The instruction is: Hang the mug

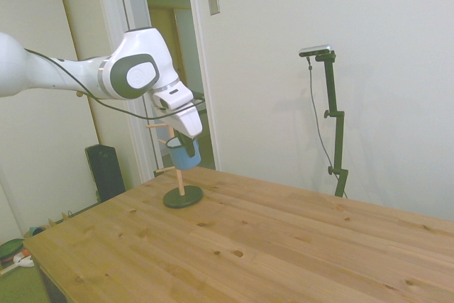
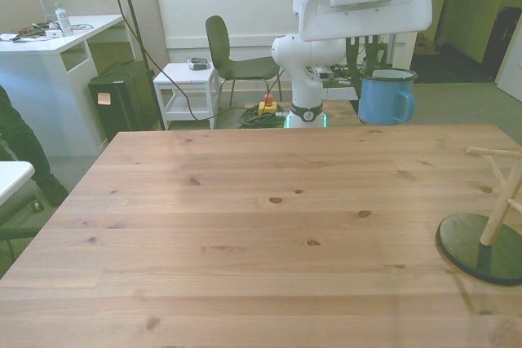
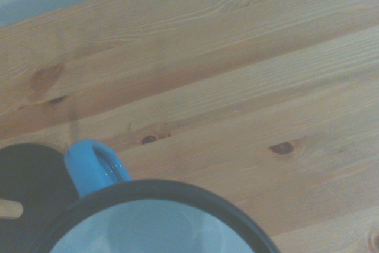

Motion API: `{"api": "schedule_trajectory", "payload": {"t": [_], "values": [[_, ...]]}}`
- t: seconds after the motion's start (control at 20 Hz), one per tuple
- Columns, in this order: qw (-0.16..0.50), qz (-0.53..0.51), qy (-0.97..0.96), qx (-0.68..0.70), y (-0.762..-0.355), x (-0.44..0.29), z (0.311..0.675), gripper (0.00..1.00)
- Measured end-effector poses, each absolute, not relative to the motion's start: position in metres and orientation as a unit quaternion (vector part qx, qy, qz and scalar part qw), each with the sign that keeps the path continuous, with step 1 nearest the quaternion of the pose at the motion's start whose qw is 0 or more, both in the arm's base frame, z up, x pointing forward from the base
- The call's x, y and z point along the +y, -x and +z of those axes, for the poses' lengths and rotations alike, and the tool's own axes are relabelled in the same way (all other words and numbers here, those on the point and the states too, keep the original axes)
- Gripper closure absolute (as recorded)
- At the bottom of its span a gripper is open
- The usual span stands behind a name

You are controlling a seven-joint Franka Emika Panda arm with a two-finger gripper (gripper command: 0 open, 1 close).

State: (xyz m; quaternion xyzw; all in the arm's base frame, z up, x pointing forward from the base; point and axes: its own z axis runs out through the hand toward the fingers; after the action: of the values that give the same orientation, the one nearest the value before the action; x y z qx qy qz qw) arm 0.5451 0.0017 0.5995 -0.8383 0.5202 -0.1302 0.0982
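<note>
Bare pine boards of the table (image 2: 245,234) fill the foreground of the front view, knotted and unoccupied except at the front view's right edge, where the dark round base of a wooden mug stand (image 2: 481,246) sits with its pale post leaning up and a peg jutting toward the front view's left. Beyond the far edge hangs the mug (image 2: 385,97), light blue, carried clear of the table. It stands upright, its long axis vertical and its open mouth facing up under the gripper (image 2: 375,63); the handle points to the front view's right, toward the stand's side. From the side view the mug (image 1: 184,152) hangs just in front of the stand (image 1: 181,188), level with the middle of the post and well above the round base, though whether it touches a peg cannot be told. The gripper (image 1: 186,137) comes down onto the rim from above, its fingers closed narrowly on the mug's wall. Close up, the wrist view shows the mug's dark-looking rim (image 3: 160,191) and pale inside, with the blue handle (image 3: 93,167) curving out toward the stand's black base (image 3: 26,182).
</note>
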Motion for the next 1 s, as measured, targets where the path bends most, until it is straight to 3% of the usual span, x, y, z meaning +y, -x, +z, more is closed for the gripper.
{"api": "schedule_trajectory", "payload": {"t": [1.0], "values": [[0.074,-0.117,0.845,0.516,-0.576,0.043,0.574,1.00]]}}
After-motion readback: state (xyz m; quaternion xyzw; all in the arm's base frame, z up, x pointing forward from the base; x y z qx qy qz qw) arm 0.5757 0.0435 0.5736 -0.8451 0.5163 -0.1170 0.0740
